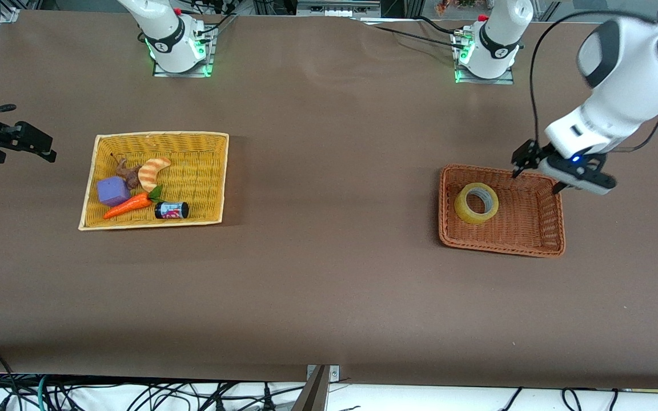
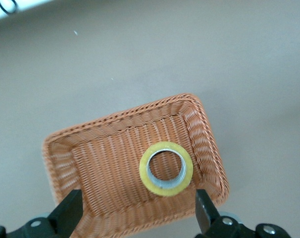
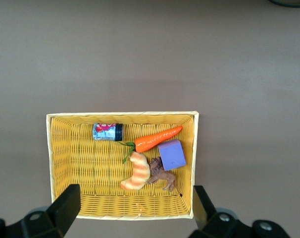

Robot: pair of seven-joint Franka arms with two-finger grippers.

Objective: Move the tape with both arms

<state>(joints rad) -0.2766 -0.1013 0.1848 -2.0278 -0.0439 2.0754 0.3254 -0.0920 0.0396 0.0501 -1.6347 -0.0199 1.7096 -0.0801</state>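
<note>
Tape (image 1: 476, 203): laid flat in brown basket (image 1: 534, 242), left arm's end. Left gripper (image 1: 536, 173): held wide open, empty, above basket's rim. Right gripper (image 3: 134, 210): apparently open, empty, over yellow basket (image 3: 71, 163).

You get even, bright overhead light with soft short shadows beside both baskets. Green base LEDs glow on the table (image 1: 329, 285). Wrist views look washed out, their gripper fingers sharp.
</note>
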